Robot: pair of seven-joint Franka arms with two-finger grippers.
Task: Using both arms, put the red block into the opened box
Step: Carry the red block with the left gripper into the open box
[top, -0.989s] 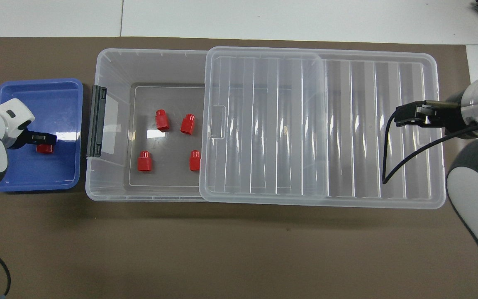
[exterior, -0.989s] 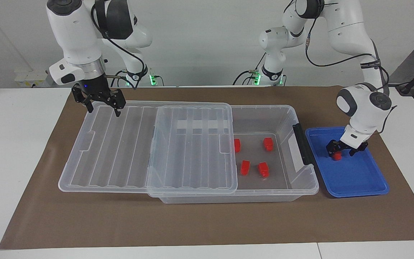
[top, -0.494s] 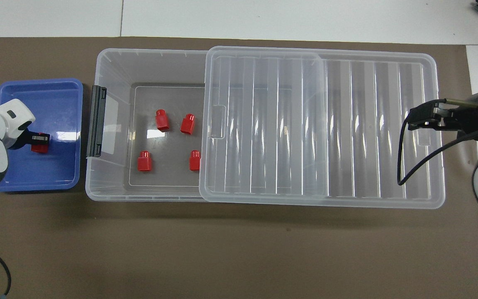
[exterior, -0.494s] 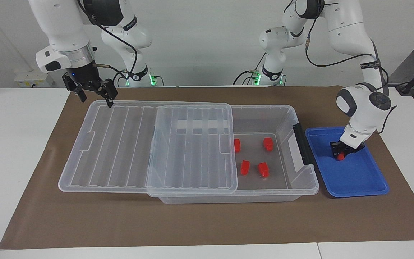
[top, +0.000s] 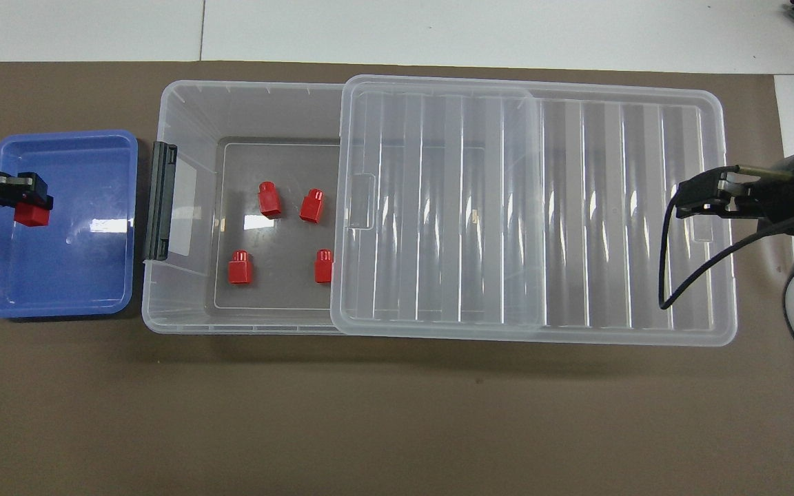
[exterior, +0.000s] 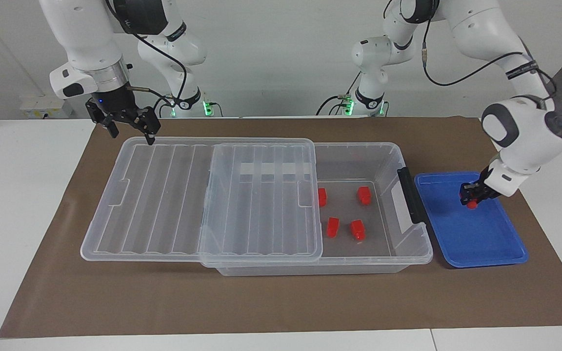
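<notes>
Lifted off the lid (exterior: 203,195), your right tool (exterior: 132,136) now hangs wide open and empty above that lid's corner at the right arm's end, waiting. The lid sits slid aside so the box (exterior: 388,165) stays open. Your left tool (exterior: 473,195), clamped tight on the red block (exterior: 471,204), has raised it over the blue tray (exterior: 476,243), probably to carry it across.
</notes>
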